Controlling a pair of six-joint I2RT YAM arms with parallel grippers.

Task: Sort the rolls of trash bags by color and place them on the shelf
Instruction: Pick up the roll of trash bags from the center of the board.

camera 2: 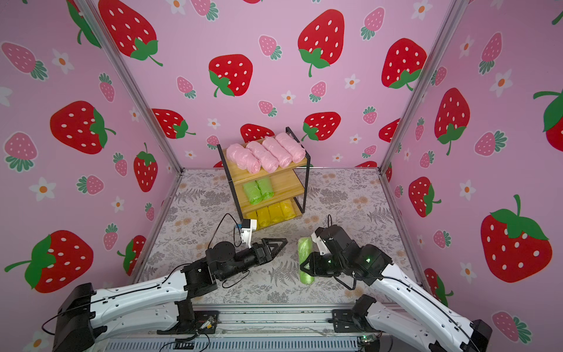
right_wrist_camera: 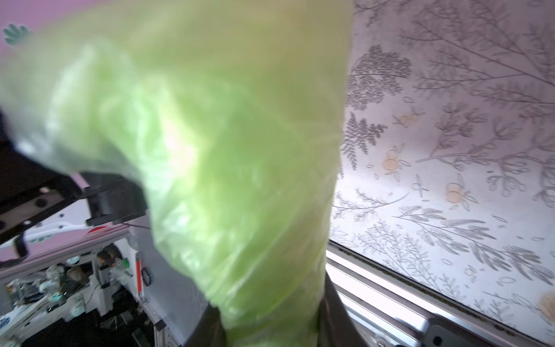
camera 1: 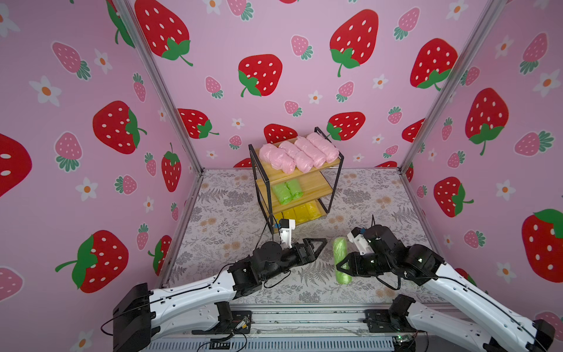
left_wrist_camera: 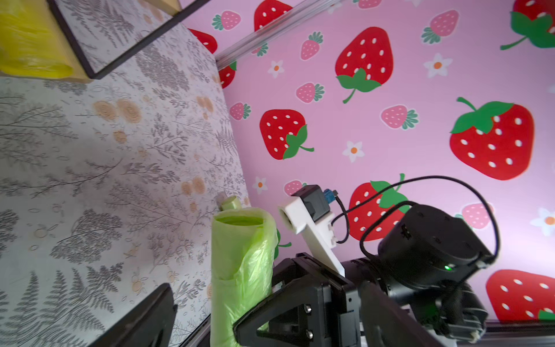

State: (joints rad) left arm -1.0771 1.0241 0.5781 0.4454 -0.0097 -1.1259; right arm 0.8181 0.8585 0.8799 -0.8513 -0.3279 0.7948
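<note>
We find the green roll (camera 1: 339, 250) at the front of the counter (camera 1: 231, 213), its long axis pointing toward the shelf (camera 1: 316, 186). Our right end effector (camera 1: 341, 266) crosses it at mid-length from the right, clenched on it. Our left end effector (camera 1: 320, 243) gapes empty just to its left. We judge the carry runs ahead and slightly left.

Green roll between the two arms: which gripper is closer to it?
Right. The right gripper grips the green roll mid-length; the left gripper hangs open beside it, not touching.
</note>
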